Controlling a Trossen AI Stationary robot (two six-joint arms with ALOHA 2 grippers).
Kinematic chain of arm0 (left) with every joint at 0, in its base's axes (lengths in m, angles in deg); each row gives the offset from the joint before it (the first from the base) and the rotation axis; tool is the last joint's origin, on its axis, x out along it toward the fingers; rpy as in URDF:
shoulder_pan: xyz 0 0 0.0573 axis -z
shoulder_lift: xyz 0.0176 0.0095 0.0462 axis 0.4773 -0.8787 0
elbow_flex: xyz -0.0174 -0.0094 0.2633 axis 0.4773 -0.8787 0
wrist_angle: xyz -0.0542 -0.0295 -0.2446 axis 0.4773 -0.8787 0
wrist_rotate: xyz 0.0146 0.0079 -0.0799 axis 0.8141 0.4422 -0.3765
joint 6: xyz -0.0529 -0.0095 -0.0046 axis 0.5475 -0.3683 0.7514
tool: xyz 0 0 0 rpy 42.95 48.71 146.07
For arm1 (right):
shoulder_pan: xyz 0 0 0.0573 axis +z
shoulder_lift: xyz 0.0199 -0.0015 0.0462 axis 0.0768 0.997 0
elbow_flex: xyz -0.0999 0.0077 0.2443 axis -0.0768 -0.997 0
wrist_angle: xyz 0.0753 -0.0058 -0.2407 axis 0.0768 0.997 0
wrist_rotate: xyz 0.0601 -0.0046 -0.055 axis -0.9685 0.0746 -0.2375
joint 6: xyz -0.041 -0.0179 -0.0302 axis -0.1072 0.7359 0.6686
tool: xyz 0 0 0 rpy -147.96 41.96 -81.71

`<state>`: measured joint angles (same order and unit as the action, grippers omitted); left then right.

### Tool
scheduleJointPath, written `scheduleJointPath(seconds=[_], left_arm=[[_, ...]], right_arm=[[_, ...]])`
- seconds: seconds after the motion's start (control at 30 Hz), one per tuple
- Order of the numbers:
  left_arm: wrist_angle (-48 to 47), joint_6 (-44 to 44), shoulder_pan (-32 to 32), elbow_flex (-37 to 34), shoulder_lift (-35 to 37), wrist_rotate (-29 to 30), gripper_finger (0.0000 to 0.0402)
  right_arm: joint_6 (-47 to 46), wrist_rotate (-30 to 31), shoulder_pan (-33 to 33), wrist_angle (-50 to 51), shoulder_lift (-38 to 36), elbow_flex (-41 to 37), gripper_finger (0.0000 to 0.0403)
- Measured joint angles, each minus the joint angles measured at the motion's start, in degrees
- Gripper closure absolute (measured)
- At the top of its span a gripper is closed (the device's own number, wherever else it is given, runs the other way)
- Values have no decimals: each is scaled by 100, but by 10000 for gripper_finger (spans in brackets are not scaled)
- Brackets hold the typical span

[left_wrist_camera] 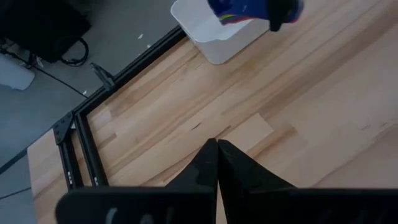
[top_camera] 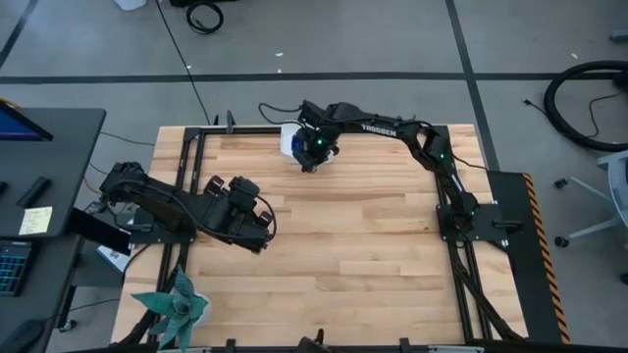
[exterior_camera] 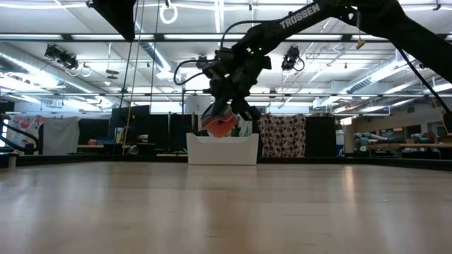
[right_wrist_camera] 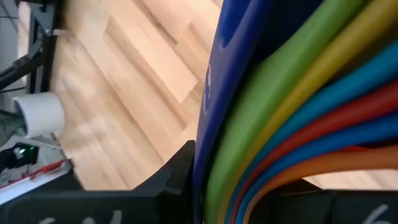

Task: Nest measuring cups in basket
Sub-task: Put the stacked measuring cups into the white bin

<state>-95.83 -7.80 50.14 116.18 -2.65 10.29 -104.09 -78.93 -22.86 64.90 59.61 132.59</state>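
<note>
Stacked measuring cups [right_wrist_camera: 298, 124] fill the right wrist view, their nested handles showing in bands of dark blue, green, yellow, light blue, red and orange, pressed one against another. They sit between the fingers of the right gripper [top_camera: 312, 149], whose jaws are partly closed on the stack and hold it clear of the wood.

From the low view, the right gripper [exterior_camera: 227, 113] hangs just above the basket [exterior_camera: 222, 149], with the orange-red underside of the cups [exterior_camera: 220, 124] directly over the basket's open top and not resting in it. The white basket [top_camera: 290, 140] stands on the table [top_camera: 343, 265] near the middle of the far edge, its walls upright. In the high view the gripper covers most of it, and a patch of blue shows at its side.

Over by the left edge of the table, about halfway along it, the left gripper [top_camera: 257, 224] waits well apart from the basket. Its two dark fingers [left_wrist_camera: 205, 165] meet in a tight point, pressed together with nothing between them, above bare boards. At the near left corner lies a teal star-shaped plant [top_camera: 175, 306].
</note>
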Motion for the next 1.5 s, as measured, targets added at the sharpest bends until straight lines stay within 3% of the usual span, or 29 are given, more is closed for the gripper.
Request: scheduleJointPath(seconds=[0.1,0.3,0.4,0.77,1.17,1.5], left_arm=[[1,9,93,0,0,38,393],[1,27,215,0,0,42,393],[0,28,277,0,0,40,393],[6,24,372,-4,62,40,393],[2,18,537,-2,83,149,393],[-2,107,755,-2,203,154,393]], right_arm=[[-143,110,11,-90,0,-154,310],[-1152,-1006,-65,-1720,2,-678,310],[-1710,-1246,-72,-2337,2,-835,310],[-2397,-1853,-26,-2400,-15,-846,310],[-2535,-1925,-162,-2235,-485,-798,310],[-2939,-2333,292,-2799,-474,-838,310]])
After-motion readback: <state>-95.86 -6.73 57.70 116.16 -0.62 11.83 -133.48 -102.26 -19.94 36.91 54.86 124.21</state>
